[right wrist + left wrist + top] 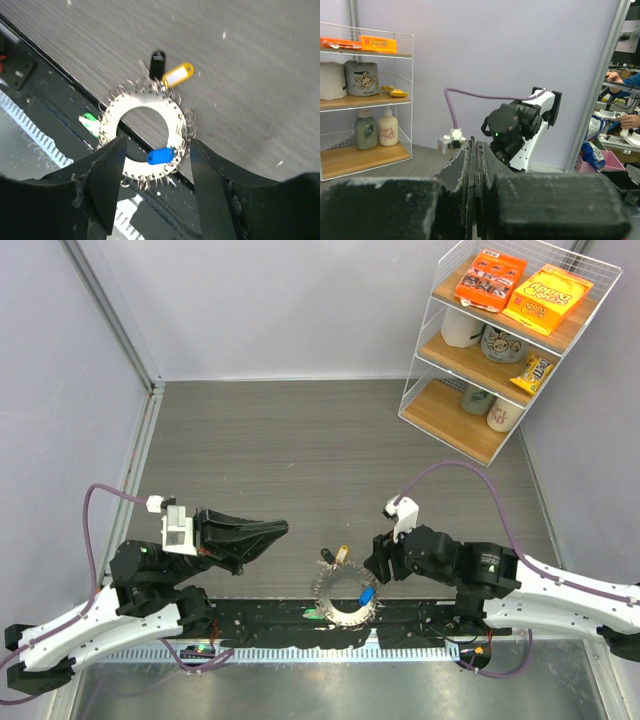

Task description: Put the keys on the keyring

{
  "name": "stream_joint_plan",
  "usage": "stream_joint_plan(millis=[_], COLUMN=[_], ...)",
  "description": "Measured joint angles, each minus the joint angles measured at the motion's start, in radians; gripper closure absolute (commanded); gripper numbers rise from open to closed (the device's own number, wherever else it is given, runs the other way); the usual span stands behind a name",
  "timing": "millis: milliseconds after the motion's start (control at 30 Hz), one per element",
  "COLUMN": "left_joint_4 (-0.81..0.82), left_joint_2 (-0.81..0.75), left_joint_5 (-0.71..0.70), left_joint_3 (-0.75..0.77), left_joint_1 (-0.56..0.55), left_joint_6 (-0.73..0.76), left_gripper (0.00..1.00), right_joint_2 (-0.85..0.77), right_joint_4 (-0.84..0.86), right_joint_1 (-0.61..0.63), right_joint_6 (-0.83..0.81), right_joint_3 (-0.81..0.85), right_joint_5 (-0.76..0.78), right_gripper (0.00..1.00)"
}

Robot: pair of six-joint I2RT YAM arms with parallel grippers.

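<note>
Right: my right fingers (112,162) are spread wide and empty, hanging well above the worktop near the keyring (111,127)
Where: the keyring lies flat at the near edge of the worktop (300,440), half over a dark strip (55,107), framed between my two tips
Axis: the blue-tagged key (161,156) runs from finger to finger
Left: my left fingers (266,531) are pressed together, empty, well apart from the ring
Feel: thin bright steel, bristly fringe, smooth plastic tags

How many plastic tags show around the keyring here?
4, by the right wrist view: yellow tag and black tag at the keyring's top edge, green tag at its left, blue tag at its lower right. More may be hidden among the keys.
</note>
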Motion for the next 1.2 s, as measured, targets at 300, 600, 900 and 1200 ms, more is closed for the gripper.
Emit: stream_joint_plan(millis=[300, 600, 900, 1200], left_joint_4=[-0.022, -0.036, -0.054, -0.064], left_joint_2=[-0.018, -0.031, -0.049, -0.078], left_joint_5=[-0.007, -0.008, -0.008, -0.016], left_joint_3=[-0.002, -0.003, -0.005, -0.015], left_joint_1=[0.0, 0.0, 0.0, 0.0], left_joint_6=[-0.008, -0.016, -0.029, -0.028], left_gripper=[0.91, 0.91, 0.89, 0.89], right_joint_2=[-0.018, 0.0, 0.063, 0.14], right_joint_4=[0.021, 0.082, 0.151, 0.238], right_joint_1=[0.0, 0.0, 0.0, 0.0], right_joint_6=[0.213, 0.294, 0.354, 0.384], right_joint_3=[-0.214, -0.273, -0.327, -0.336], right_joint_5=[-0.059, -0.126, -0.164, -0.19], right_gripper=[0.49, 0.52, 0.58, 0.63])
